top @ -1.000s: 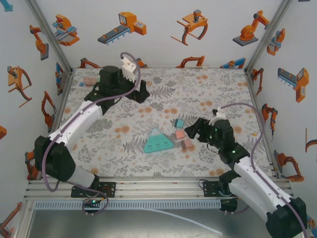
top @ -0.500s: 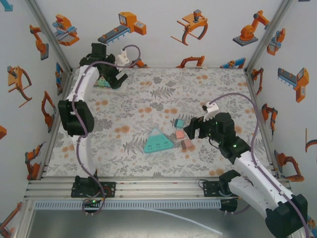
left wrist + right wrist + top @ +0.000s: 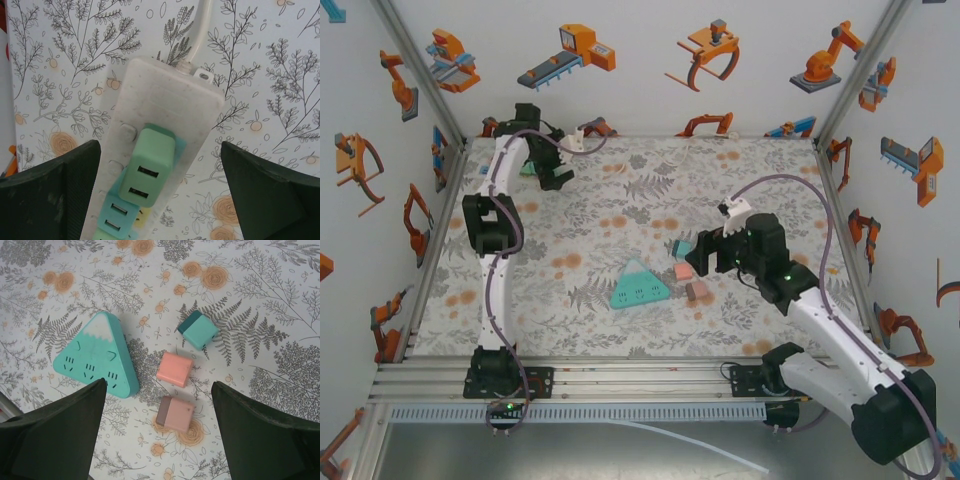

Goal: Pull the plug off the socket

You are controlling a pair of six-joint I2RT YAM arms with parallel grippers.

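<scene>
Fingers of the left gripper stand wide apart, holding nothing, either side of the mint-green hard-plastic plug block. It is seated in the white speckled power strip at the far left corner of the floral-print table. The plug looks rigid, light and smooth. Grip its flat sides squarely, as the light strip may lift with it. The right gripper hangs open and empty mid-table.
</scene>
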